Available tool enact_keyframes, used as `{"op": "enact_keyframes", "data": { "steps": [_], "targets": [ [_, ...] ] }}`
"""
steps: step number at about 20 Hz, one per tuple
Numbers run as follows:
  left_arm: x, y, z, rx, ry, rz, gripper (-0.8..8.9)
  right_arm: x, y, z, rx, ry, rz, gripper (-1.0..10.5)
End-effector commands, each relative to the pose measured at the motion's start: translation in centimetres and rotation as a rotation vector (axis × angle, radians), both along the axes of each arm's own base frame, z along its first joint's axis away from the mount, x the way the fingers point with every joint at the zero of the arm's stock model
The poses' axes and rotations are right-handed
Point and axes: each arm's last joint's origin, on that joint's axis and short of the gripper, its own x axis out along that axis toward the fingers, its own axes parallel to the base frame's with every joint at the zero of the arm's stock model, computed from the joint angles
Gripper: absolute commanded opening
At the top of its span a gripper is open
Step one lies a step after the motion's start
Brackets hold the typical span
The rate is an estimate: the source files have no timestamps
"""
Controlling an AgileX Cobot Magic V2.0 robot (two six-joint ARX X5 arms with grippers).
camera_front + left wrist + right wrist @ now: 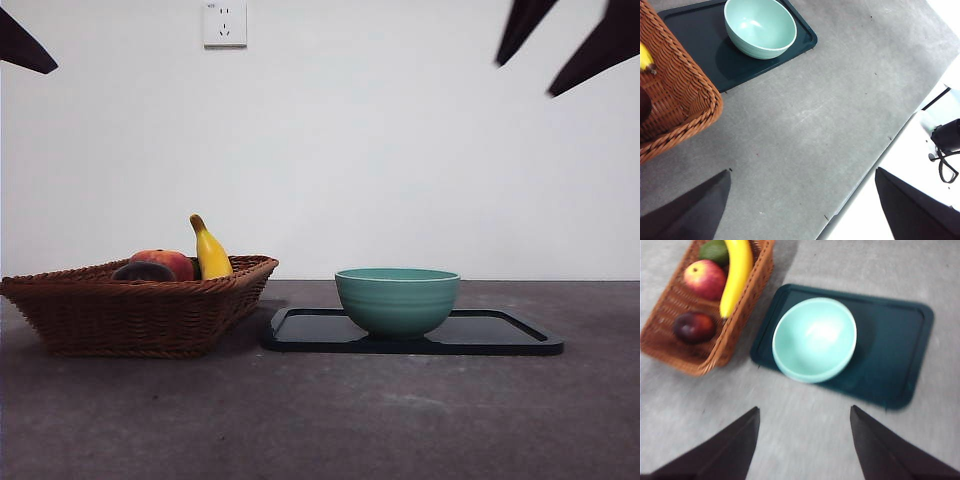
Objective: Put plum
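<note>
the basket (140,315) is woven wicker, reddish brown, with a rough, ribbed weave and a braided rim. the plum (694,327) inside it has a smooth, dark skin with a soft sheen. the apple-like fruit (704,279) beside it looks smooth and a little matt, while the banana (736,275) is smooth and glossy, rather like plastic. the bowl (397,300) looks like glazed ceramic, pale green, glossy inside and faintly ridged on its outer wall. the tray (500,335) under it is dark, smooth and slightly shiny, like plastic. the surface (830,125) is grey, matt and finely mottled, like stone or felt. both end effectors show matt black jaws.
</note>
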Motion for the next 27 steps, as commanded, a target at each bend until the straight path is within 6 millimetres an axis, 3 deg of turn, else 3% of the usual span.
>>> {"op": "enact_keyframes", "data": {
  "steps": [1,5,10,20,23,27],
  "targets": [
    [0.1,-0.1,0.5,-0.005,-0.025,-0.016,4.64,3.3,1.0,-0.1,-0.066,0.001,0.004,2.9],
    [0.1,-0.1,0.5,-0.005,-0.025,-0.016,4.64,8.0,2.3,-2.0,-0.127,0.064,-0.013,2.9],
    [0.1,-0.1,0.5,-0.004,-0.028,-0.019,4.64,11.6,3.4,-6.3,-0.174,0.135,-0.011,2.9],
    [0.1,-0.1,0.5,-0.003,-0.026,-0.019,4.64,14.8,4.5,-12.3,-0.201,0.214,-0.004,2.8],
    [0.1,-0.1,0.5,-0.003,-0.025,-0.019,4.64,15.2,4.7,-13.5,-0.209,0.236,-0.001,2.5],
    [0.1,-0.1,0.5,-0.003,-0.025,-0.019,4.64,15.5,4.8,-14.3,-0.212,0.247,0.001,1.1]
  ]
}}
